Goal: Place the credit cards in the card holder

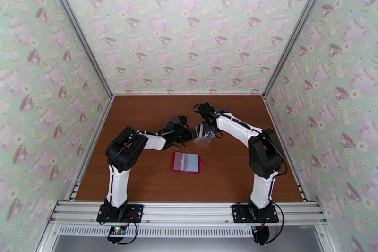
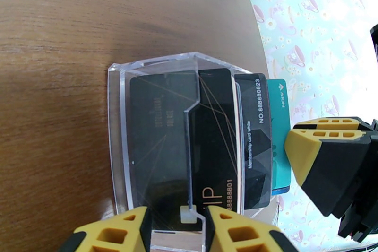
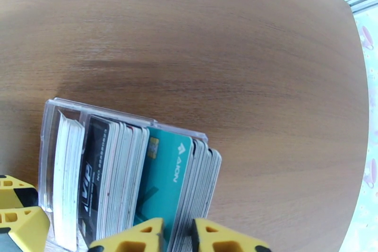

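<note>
The card holder point(image 1: 186, 162), a red wallet, lies open on the table with its pale grey-blue inside up, nearer than both grippers. The credit cards stand in a clear plastic rack point(image 1: 204, 134): black ones point(image 2: 160, 144), white ones point(image 3: 66, 177) and a teal card point(image 3: 165, 177). My left gripper point(image 2: 178, 231) grips the rack's near wall point(image 2: 118, 130) between its fingers. My right gripper point(image 3: 177, 241) comes down from above, its fingers narrowly closed around the teal card's point(image 2: 279, 153) edge. Both right fingertips appear beside that card.
The brown table point(image 1: 141, 177) is walled on three sides by teacup-patterned panels point(image 1: 189, 35). Both arms point(image 1: 241, 130) meet over the rack at mid-table, just beyond the wallet. An aluminium rail point(image 1: 189, 212) runs along the near edge.
</note>
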